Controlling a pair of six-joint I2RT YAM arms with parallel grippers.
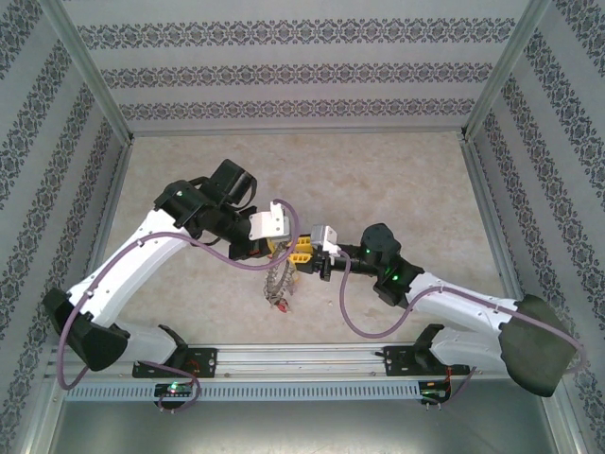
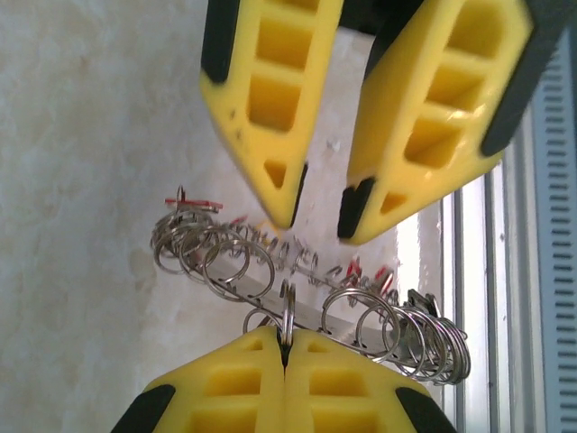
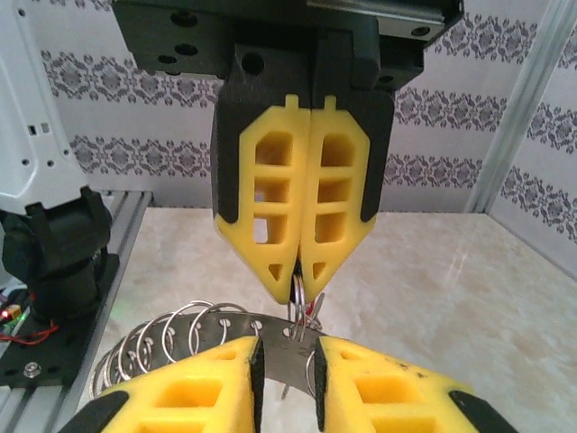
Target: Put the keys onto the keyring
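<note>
Keys (image 2: 216,257) in 1 bunch; R end effector released, L end effector clenched on the bunch (image 2: 287,307).

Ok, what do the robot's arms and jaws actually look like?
The left arm and right arm have white shells with black joints, and a mauve cable trails along each. The jaws are yellow with cut-out windows and black backs. A dark cover wraps the right arm's elbow.
</note>
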